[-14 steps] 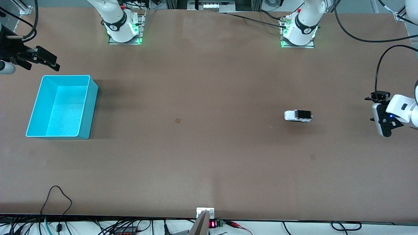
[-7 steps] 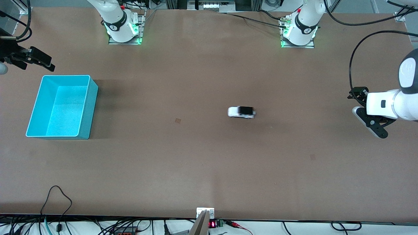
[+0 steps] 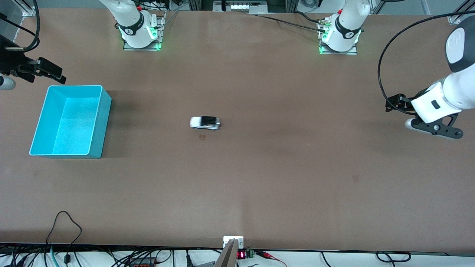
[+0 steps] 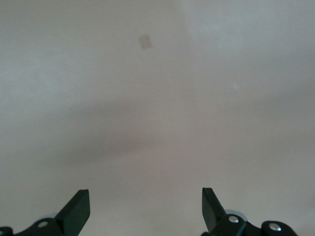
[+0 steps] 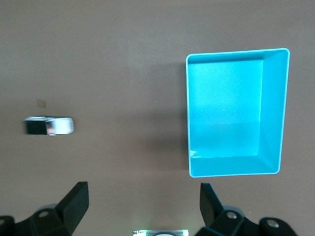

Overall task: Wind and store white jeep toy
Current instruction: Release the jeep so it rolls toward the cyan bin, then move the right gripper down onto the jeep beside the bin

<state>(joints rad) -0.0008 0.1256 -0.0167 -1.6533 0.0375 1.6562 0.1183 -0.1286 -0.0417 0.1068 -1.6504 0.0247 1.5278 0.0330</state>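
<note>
Both pairs of jaws stand wide open and hold nothing. From the front view, the left gripper (image 3: pixel 434 128) hangs over bare table at the left arm's end, while the right gripper (image 3: pixel 46 70) is raised by the turquoise bin (image 3: pixel 100 122) at the right arm's end. The white jeep toy (image 3: pixel 205 122) sits alone mid-table, blurred as if rolling, so the winding looks done and storing is left; a small dark mark (image 3: pixel 202 137) lies just nearer the camera. Through the left wrist view, open fingertips (image 4: pixel 78 209) frame only bare table. Through the right wrist view, fingertips (image 5: pixel 76 199) frame the empty bin (image 5: pixel 197 167) and the jeep (image 5: pixel 49 126), well apart. Nothing blocks the path between them.
</note>
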